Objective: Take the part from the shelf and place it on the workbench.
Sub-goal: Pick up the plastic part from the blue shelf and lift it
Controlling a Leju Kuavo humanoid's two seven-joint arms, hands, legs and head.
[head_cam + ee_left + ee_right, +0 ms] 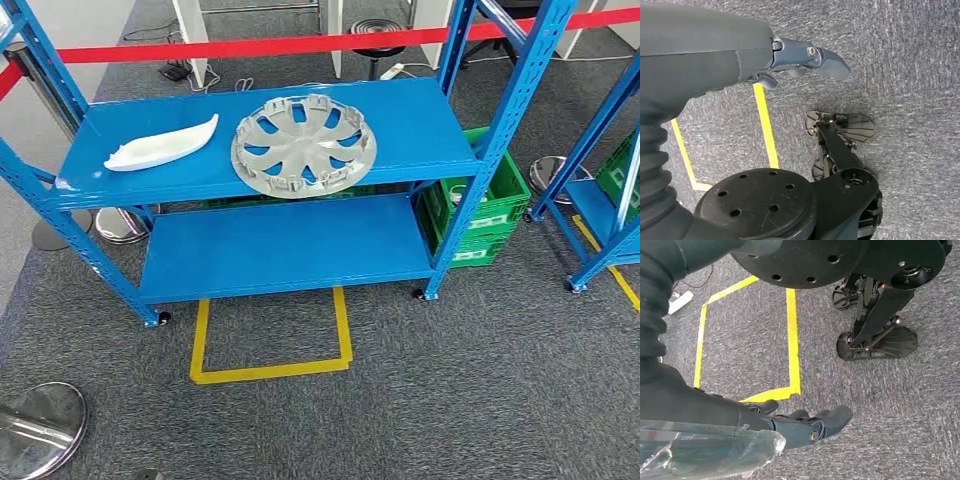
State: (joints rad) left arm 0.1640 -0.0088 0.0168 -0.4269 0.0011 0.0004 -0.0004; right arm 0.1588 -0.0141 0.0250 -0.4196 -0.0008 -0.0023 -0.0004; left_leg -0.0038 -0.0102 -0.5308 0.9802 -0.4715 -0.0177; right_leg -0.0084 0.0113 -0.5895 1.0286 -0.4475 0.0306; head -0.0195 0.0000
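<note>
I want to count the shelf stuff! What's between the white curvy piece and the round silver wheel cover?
Nothing. In the head view, only bare blue shelf separates the white curved part from the silver wheel cover.

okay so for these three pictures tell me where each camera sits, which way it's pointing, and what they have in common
Head view: high on the body, facing forward and down at the blue shelf holding the hubcap and white part.
Left wrist view: behind the hanging left hand, looking down at grey carpet.
Right wrist view: behind the hanging right hand, also looking at the carpet.
Shared: the yellow tape square on the floor.
</note>
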